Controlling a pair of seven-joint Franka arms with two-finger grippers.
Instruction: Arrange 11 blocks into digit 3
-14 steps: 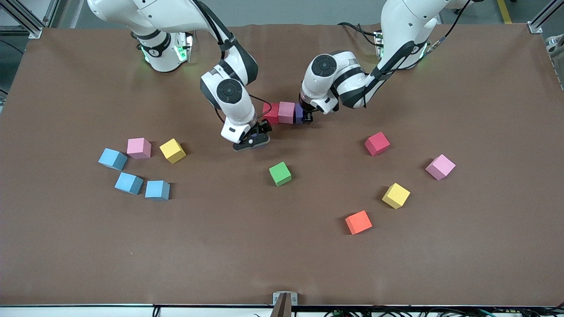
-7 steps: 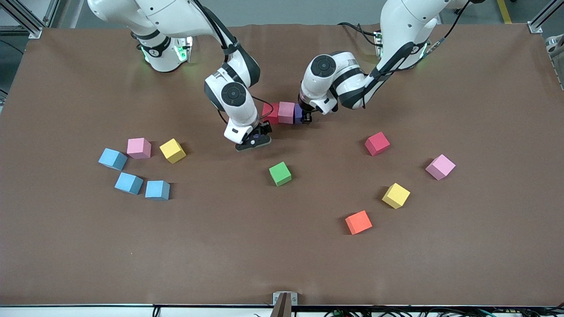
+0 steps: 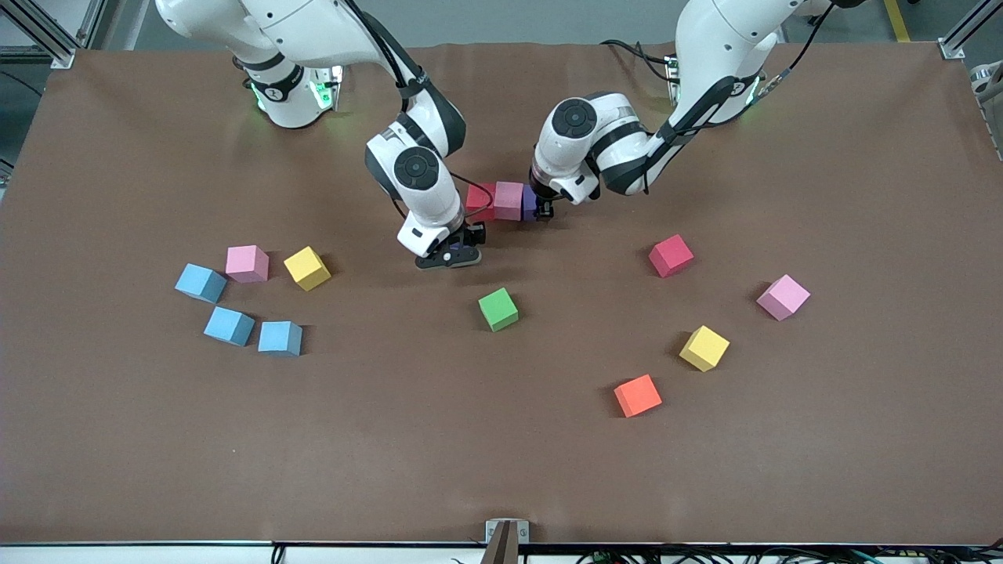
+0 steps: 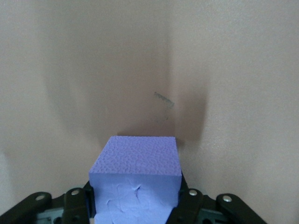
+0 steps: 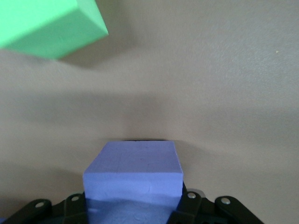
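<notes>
A short row of blocks lies mid-table: red point(image 3: 479, 200), pink point(image 3: 508, 200), then purple point(image 3: 530, 202). My left gripper point(image 3: 541, 207) is down at that row's end toward the left arm, shut on the purple block point(image 4: 135, 172), which fills the space between its fingers point(image 4: 187, 205). My right gripper point(image 3: 450, 254) is low at the mat, a little nearer the front camera than the red block. It is shut on a second purple block point(image 5: 133, 170). A green block point(image 3: 498, 309) lies close by, also visible as the green block point(image 5: 46, 23) in the right wrist view.
Loose blocks toward the left arm's end: red point(image 3: 671, 255), pink point(image 3: 783, 297), yellow point(image 3: 704, 348), orange point(image 3: 637, 395). Toward the right arm's end lie pink point(image 3: 248, 263), yellow point(image 3: 307, 268) and three blue ones point(image 3: 229, 326).
The right gripper's fingers have drawn in onto its purple block, and that hand has shifted slightly toward the row. The left arm has stayed put.
</notes>
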